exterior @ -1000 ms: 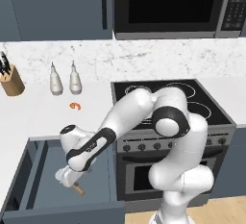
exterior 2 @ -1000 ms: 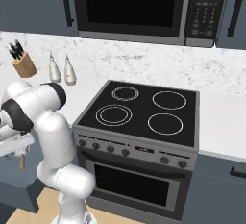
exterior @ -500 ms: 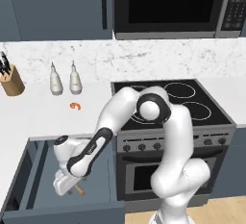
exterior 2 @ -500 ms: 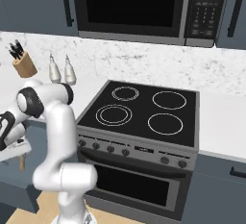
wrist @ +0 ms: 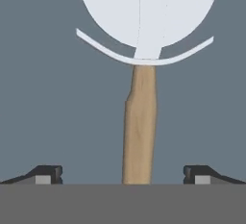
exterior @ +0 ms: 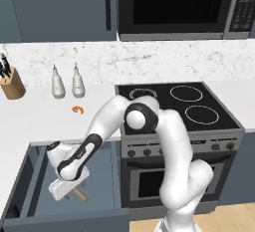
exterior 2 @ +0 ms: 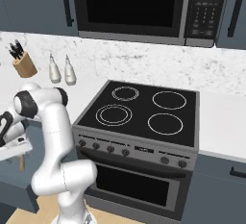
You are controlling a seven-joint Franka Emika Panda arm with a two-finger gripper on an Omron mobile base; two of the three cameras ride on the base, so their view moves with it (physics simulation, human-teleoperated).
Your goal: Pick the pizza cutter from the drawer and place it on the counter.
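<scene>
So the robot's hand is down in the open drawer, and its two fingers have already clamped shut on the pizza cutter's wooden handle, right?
Not quite. The gripper is down in the open drawer, but its fingers stand wide apart, either side of the pizza cutter handle, not touching it. The hand view shows this.

**Arm bent low, gripper spread wide**

The white arm rises from its base, folds at a dark elbow joint and reaches forward and down to the robot's left, the forearm sloping steeply toward the floor. The wrist turns the hand to point downward. In the hand view the gripper (wrist: pixel 123 175) has its two dark fingertips (wrist: pixel 45 174) far apart, one near each side of the picture, neither pressed against anything. In the left base view the hand sits low, at the end of the forearm.
</scene>
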